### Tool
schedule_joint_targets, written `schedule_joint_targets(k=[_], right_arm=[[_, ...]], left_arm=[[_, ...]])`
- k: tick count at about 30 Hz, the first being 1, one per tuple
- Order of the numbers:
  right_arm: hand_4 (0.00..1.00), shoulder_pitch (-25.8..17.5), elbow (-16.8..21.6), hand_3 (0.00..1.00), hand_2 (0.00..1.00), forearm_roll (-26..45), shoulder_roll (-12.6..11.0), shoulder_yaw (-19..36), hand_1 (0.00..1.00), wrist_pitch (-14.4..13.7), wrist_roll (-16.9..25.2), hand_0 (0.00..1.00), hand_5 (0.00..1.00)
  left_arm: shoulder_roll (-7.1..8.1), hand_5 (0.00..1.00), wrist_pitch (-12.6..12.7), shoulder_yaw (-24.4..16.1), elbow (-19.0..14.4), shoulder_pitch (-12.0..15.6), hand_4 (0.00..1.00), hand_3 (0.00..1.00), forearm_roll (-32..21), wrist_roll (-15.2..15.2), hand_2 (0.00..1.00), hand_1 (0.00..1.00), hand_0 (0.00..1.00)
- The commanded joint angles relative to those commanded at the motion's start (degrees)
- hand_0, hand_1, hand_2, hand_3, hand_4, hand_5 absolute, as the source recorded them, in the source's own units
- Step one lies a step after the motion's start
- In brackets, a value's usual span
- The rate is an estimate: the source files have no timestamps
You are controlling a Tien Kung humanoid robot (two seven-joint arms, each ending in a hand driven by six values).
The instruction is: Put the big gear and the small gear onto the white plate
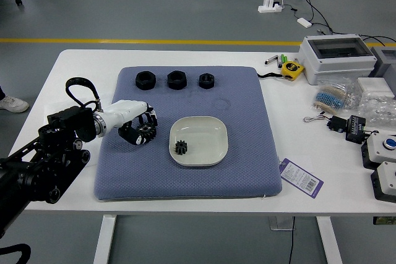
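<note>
Big gear: the dark toothed wheel (147, 132) is showing against the blue mat (247, 180), left of the plate and partly hidden by the left hand.
Left hand (125, 114): it is reaching over the big gear; whether it is gripping or merely touching, one cannot tell.
Small gear (180, 147): it is resting on the white plate (207, 137), toward its near-left side.
Probable handling, big gear: it is looking rigid and fairly light, hardly fragile; its teeth are offering purchase, though smooth faces may be proving slippery.
Best hold: opposite sides of the toothed rim are presenting the surest grip, with level support during lifting.
Probable risk: an off-centre hold is inviting tilt, and a low crossing is risking the plate's rim or the small gear.
Remaining space: the plate's right half is offering room for setting down.
</note>
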Motion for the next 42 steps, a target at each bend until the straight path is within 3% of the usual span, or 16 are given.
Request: schedule_joint_targets(k=[10,23,33,34,35,40,41,42], right_arm=[[0.849,0.1,0.0,0.591,0.728,0.1,0.0,0.0,0.640,0.0,0.0,0.642,0.715],[0.849,0.3,0.0,0.590,0.728,-0.1,0.0,0.1,0.640,-0.2,0.0,0.642,0.715],[0.849,0.5,0.0,0.590,0.728,-0.2,-0.2,0.2,0.639,-0.3,0.0,0.642,0.715],[0.849,0.5,0.0,0.590,0.728,-0.2,-0.2,0.1,0.639,-0.3,0.0,0.642,0.715],[0.849,0.6,0.0,0.590,0.728,-0.1,-0.2,0.1,0.638,-0.3,0.0,0.642,0.715],[0.849,0.8,0.1,0.590,0.728,-0.4,-0.2,0.2,0.638,-0.3,0.1,0.642,0.715],[0.849,0.8,0.1,0.590,0.727,-0.4,-0.3,0.2,0.638,-0.3,0.1,0.642,0.715],[0.849,0.8,0.1,0.590,0.727,-0.4,-0.3,0.3,0.638,-0.3,0.1,0.642,0.715]], left_arm=[[0.39,0.002,-0.3,-2.1,-4.1,-0.2,0.417,0.484,0.5,0.7,0.370,0.324,0.302],[-0.46,0.002,-0.1,1.4,-13.3,-1.3,0.394,0.479,-2.6,1.5,0.363,0.317,0.302],[-2.07,0.002,1.3,12.0,-11.3,-3.9,0.394,0.484,-6.0,0.5,0.367,0.318,0.304],[-2.34,0.002,1.6,12.5,-11.0,-4.0,0.394,0.484,-5.9,0.3,0.367,0.318,0.304],[-2.66,0.002,1.9,13.0,-10.7,-4.1,0.331,0.536,-5.9,0.1,0.411,0.361,0.311],[-4.36,0.002,4.7,13.9,-8.0,-4.8,0.331,0.536,-5.8,-0.3,0.411,0.361,0.311],[-4.48,0.002,4.9,13.9,-7.8,-4.9,0.657,0.620,-5.8,-0.3,0.496,0.439,0.349],[-4.73,0.002,5.7,14.0,-7.3,-5.0,0.657,0.620,-6.0,-0.3,0.496,0.439,0.349]])
